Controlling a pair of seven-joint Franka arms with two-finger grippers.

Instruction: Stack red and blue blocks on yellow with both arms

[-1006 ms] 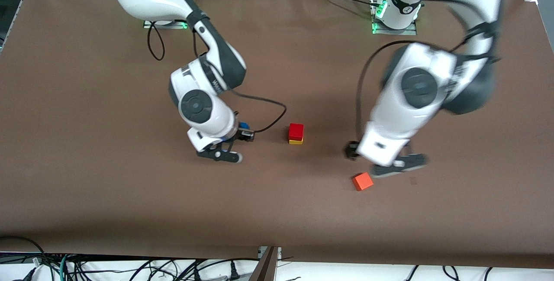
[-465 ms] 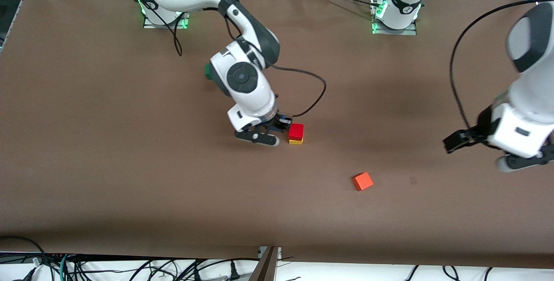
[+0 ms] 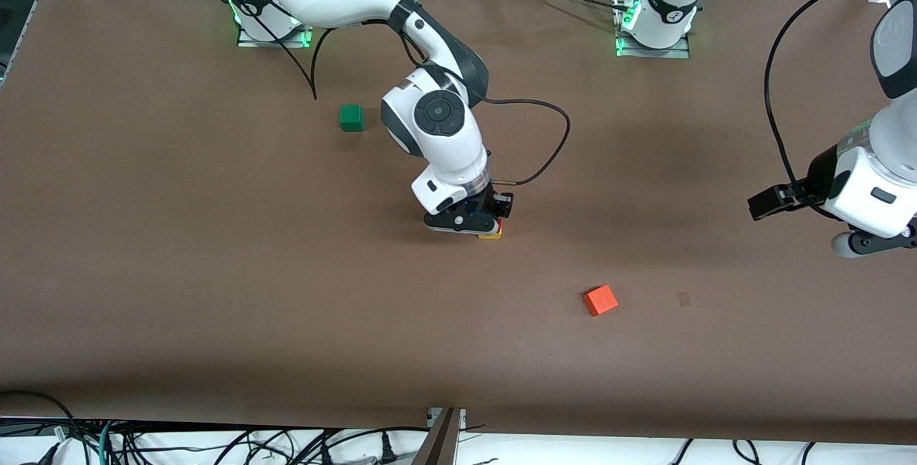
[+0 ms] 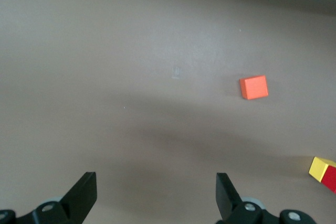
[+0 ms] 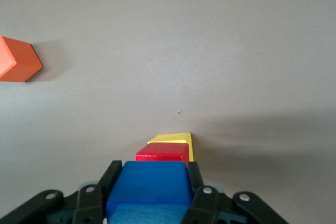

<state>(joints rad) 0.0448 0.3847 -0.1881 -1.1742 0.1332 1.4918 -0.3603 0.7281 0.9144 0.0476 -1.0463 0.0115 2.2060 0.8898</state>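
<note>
Right gripper closed on blue block over red block on yellow block mid-desk, left gripper wide open and empty above desk well away from orange cube

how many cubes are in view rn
5. Blue cube in the right gripper, over the red cube stacked on the yellow cube; green cube near the right arm's base; orange cube nearest the front camera.
</note>
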